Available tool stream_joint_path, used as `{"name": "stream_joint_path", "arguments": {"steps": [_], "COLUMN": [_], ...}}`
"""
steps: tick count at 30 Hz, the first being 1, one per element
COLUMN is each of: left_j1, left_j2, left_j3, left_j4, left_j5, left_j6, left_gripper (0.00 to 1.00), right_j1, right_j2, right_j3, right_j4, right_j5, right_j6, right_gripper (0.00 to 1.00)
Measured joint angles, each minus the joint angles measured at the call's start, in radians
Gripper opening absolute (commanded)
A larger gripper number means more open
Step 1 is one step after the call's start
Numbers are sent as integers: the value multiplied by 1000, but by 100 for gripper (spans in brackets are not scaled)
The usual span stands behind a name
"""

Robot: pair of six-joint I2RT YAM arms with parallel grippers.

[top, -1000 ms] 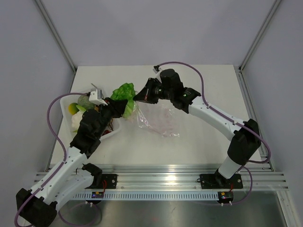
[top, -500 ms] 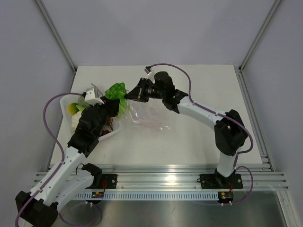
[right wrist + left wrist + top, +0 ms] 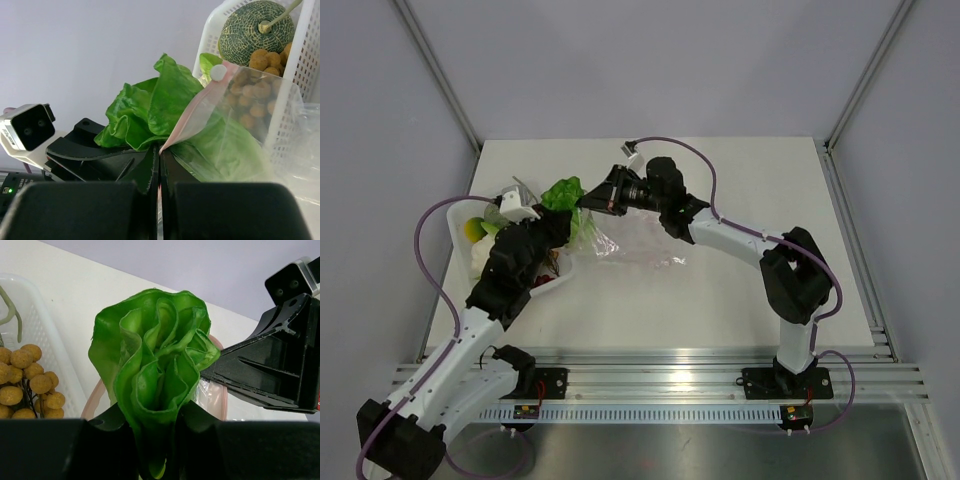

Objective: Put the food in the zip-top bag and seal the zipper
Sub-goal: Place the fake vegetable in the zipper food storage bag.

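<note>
**A:** What is the left pincer (image 3: 155,416) doing?

**B:** It is clamping the stem end of the green lettuce (image 3: 156,352), with the leaves fanning out beyond its fingers.

**A:** And the right pincer (image 3: 160,159)?

**B:** Its fingers are pressing together on the zipper (image 3: 192,116), the pink strip along the mouth of the zip-top bag (image 3: 240,150). It is holding that edge up just beside the lettuce (image 3: 150,107).

**A:** Is the lettuce going inside?

**B:** It is sitting right at the mouth. From the left wrist, the pink zipper (image 3: 223,399) is curving behind the leaves on both sides. From the right wrist, green is showing through the clear plastic. I cannot tell whether it is inside the bag or behind it.

**A:** Where is everything lying overall?

**B:** From above, the two pincers are meeting over the left half of the worktop (image 3: 740,290), with the lettuce (image 3: 563,192) between them. The zip-top bag (image 3: 642,240) is trailing rightward. A white basket (image 3: 300,70) is standing just to the left of the bag, holding tan-brown balls (image 3: 30,382) and a netted melon (image 3: 250,27).
</note>
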Motion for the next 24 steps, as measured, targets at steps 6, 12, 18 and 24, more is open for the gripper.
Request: {"name": "stream_joint_path", "arguments": {"steps": [6,12,18,24], "left_j1": [1,29,65,67], "left_j2": [7,-2,-53,-63], "left_j3": [-22,-22,-23,-25], "left_j4": [-2,-13,-32,-34], "left_j5": [10,24,26,26], "left_j6": [-23,-60,-162,-298], "left_gripper": [0,0,0,0], "right_j1": [0,0,2,2], "right_j2": [0,0,0,0], "right_j3": [-59,-109,-174,-178], "right_j4": [75,180,300,386], "right_j5": [0,2,9,10], "right_j6": [35,77,134,167], "right_gripper": [0,0,0,0]}}
